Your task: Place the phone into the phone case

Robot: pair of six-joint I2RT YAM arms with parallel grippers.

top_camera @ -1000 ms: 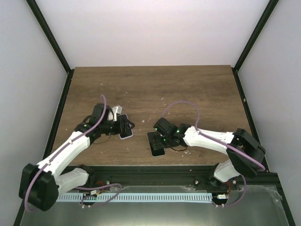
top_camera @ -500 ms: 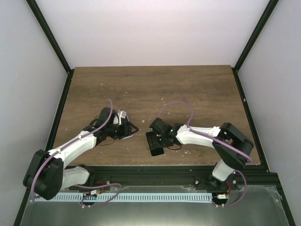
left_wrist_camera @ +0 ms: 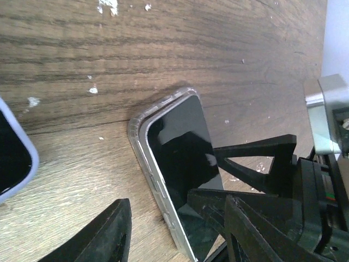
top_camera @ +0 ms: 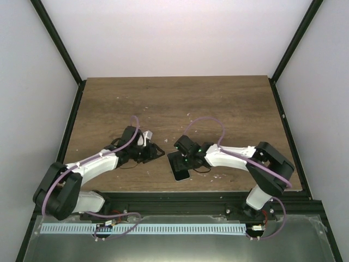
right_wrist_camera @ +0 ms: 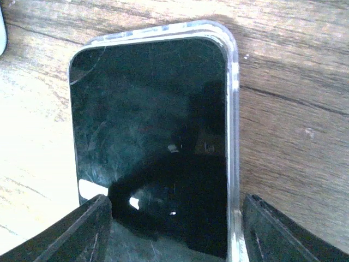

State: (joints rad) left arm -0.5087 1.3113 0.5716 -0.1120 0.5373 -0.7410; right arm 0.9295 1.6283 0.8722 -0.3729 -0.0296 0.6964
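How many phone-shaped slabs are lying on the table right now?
2. A dark-faced slab with a clear rim lies near the table's front edge, straddled by the right gripper. A pale-rimmed slab lies by the left gripper, mostly hidden.

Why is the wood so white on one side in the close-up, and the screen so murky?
Right wrist view: bright light washes out the table left of the phone; a shadow darkens the scratched screen's lower half. Left wrist view: just a small glint on the glass.
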